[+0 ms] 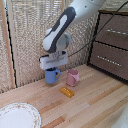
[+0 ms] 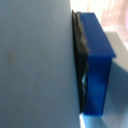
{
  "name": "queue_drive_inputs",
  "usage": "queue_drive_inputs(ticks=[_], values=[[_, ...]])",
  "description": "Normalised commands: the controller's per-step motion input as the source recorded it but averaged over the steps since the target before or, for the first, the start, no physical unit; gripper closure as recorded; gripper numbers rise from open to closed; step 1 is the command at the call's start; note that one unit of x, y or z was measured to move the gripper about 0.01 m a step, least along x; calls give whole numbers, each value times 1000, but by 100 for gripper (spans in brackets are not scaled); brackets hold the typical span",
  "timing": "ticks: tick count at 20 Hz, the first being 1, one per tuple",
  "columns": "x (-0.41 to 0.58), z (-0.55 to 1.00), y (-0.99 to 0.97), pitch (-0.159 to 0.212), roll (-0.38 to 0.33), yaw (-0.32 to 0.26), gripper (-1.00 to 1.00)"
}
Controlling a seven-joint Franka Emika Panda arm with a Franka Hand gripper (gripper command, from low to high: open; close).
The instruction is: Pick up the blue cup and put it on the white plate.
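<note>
The blue cup (image 1: pixel 51 75) hangs near the wicker wall just above the back of the wooden table, its handle toward the pink mug. My gripper (image 1: pixel 52 68) lifts it from above and grips its rim. In the wrist view, the cup's pale blue wall (image 2: pixel 35 65) fills most of the picture. One blue finger (image 2: pixel 97 60) presses its black pad flat against that wall, and the other finger is hidden. The white plate (image 1: pixel 17 116) with its patterned rim lies at the front on the exterior view's left, well apart from the cup.
A pink mug (image 1: pixel 73 77) stands close beside the cup on the exterior view's right. A small yellow block (image 1: pixel 67 91) lies in front of both. A dark drawer cabinet (image 1: pixel 112 42) stands at the back right. The wicker screen (image 1: pixel 27 35) runs behind the cup.
</note>
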Motion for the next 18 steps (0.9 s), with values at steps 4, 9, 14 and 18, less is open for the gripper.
queue_drive_inputs(ticks=[4,9,14,18], values=[[-194,893,586,-8,69,-18,100],[-453,667,785,-10,26,0,100],[-415,484,854,-4,3,0,100],[-320,291,905,-11,-4,0,100]])
